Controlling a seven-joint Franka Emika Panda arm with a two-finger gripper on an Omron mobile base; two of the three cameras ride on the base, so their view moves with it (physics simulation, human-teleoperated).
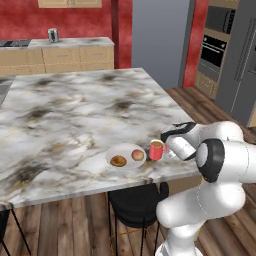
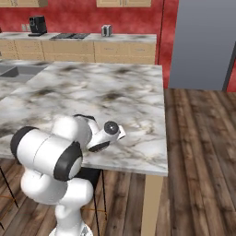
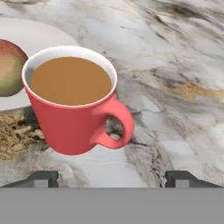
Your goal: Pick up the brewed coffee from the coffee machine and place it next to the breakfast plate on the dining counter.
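Red mug [image 3: 72, 103] (coffee to the rim) upright on the dining counter [image 1: 75, 105], just beside the breakfast plate [image 1: 125, 155], perhaps touching. Gripper [image 3: 112, 178] jaws wide apart, clear of it.

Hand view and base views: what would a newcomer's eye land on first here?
The red mug, full of light brown coffee, stands upright on the marble dining counter near its front edge, just right of the white plate with a round brown item and a red-yellow fruit. The hand sits open behind the mug, its fingertips wide apart and off it.
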